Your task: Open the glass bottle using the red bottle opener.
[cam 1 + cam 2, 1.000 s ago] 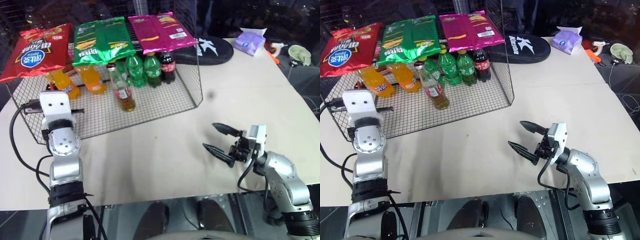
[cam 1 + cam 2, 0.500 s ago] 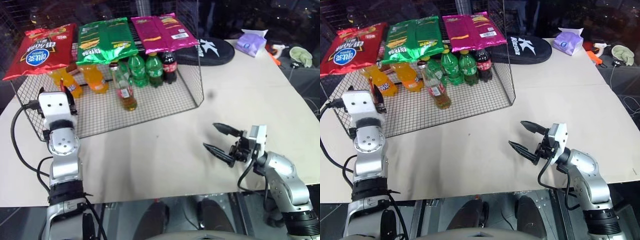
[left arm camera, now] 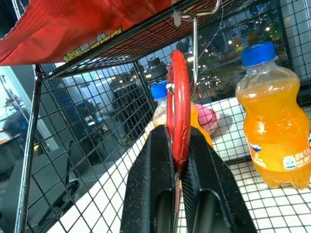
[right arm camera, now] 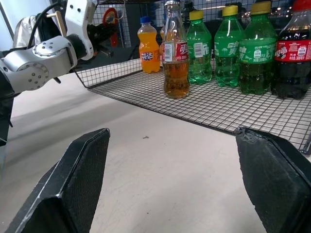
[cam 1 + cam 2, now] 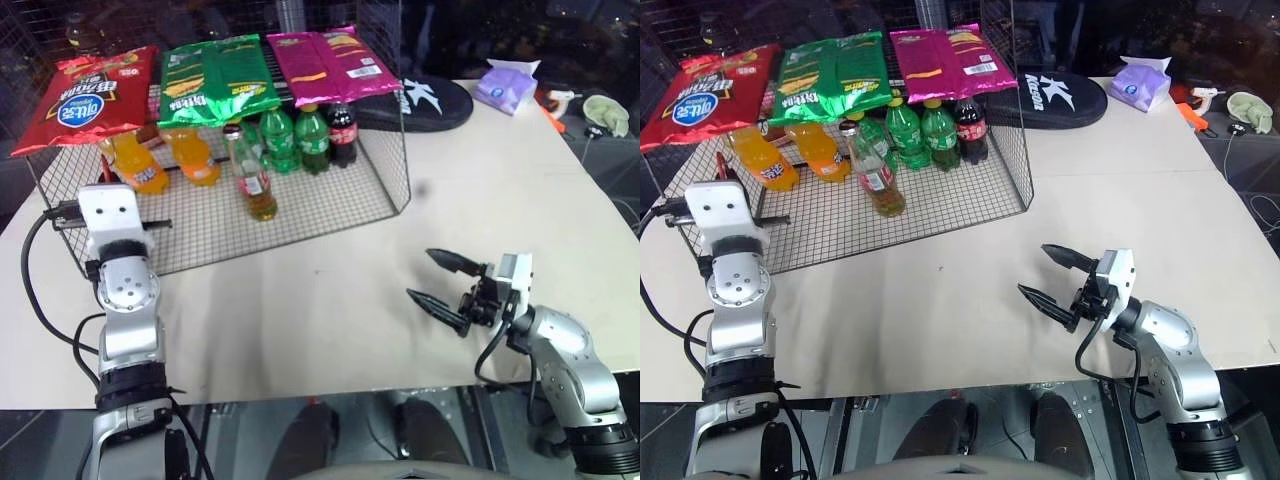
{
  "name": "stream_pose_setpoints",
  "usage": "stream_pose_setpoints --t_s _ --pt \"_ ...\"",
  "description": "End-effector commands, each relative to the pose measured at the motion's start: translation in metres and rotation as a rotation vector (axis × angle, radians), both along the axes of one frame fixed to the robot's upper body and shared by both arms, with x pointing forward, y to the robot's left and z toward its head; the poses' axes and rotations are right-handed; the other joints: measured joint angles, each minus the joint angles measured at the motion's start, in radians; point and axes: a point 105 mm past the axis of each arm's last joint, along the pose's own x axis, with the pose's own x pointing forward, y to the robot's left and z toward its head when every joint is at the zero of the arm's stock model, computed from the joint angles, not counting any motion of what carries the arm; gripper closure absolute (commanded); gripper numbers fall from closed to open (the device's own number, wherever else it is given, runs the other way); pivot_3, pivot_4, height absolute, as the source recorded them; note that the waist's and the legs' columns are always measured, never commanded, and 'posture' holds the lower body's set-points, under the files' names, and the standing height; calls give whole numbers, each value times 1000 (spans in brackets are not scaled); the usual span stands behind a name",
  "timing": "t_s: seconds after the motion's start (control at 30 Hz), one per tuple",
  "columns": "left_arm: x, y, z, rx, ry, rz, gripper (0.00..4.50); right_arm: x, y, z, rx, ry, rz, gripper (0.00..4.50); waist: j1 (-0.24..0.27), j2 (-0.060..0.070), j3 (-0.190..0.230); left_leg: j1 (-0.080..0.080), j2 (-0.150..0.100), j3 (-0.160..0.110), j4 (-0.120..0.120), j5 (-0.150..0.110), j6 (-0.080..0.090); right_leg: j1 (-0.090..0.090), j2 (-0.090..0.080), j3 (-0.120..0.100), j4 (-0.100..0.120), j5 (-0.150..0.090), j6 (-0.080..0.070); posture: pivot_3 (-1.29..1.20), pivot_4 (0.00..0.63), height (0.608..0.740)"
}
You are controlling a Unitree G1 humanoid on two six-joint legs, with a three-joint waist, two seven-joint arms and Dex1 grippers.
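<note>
I see the table (image 5: 520,180) spread wide and pale under both arms. At its far left corner stands a wire rack (image 5: 300,215), with three snack bags lying on its top shelf: red (image 5: 85,95), green (image 5: 215,75) and magenta (image 5: 325,60). Beyond the rack lies a black pouch (image 5: 435,100), and a purple tissue pack (image 5: 505,85) sits near the far right edge.

On the rack's mesh floor, orange drink bottles (image 5: 165,160) stand at the left, green soda bottles (image 5: 295,140) and a dark cola bottle (image 5: 342,132) at the back. The glass bottle (image 5: 250,175) stands upright in front of them, cap on.

My left claw (image 3: 180,165) is up at the rack's left end, clamped tight on the red bottle opener (image 3: 178,116), which hangs by its ring from a wire hook (image 3: 194,34) under the top shelf. My right claw (image 5: 440,285) hovers over bare table, spread wide, with nothing in it, well apart from the bottle.
</note>
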Motion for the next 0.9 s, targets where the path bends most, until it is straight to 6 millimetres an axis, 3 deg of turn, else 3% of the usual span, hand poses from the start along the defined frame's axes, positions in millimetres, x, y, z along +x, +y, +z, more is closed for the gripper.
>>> stream_pose_setpoints --t_s 0.03,0.2,0.37,0.43,0.6,0.7,0.9 --pt "-8 -8 29 156 -74 46 4461 -2 -1 6 3 -37 3 338 0 0 0 0 0 0 0 0 0 0 0 0 0 0 0 0 150 740" --pt "-20 -10 45 303 -121 158 4461 -2 -1 6 1 -36 0 338 0 0 0 0 0 0 0 0 0 0 0 0 0 0 0 0 150 740" --pt "-26 -15 45 274 -136 139 4461 -2 -1 6 1 -36 -2 338 1 0 0 0 0 0 0 0 0 0 0 0 0 0 0 0 150 740" --pt "-24 -31 40 202 -136 6 4461 -2 -1 7 2 -37 -4 338 1 0 0 0 0 0 0 0 0 0 0 0 0 0 0 0 150 740" --pt "-23 -92 18 -61 -65 -475 4461 -2 -1 9 0 -45 -10 338 2 0 0 0 0 0 0 0 0 0 -2 0 0 0 0 0 150 740" --pt "-29 -118 16 -183 -42 -701 4461 -2 0 12 -2 -51 -11 338 0 0 0 0 1 0 0 0 0 1 -2 0 -1 0 0 0 150 740" --pt "-38 -149 21 -384 7 -1033 4461 -1 10 20 -18 -53 14 338 -2 0 0 1 2 1 0 0 0 1 0 1 0 0 0 0 150 740"
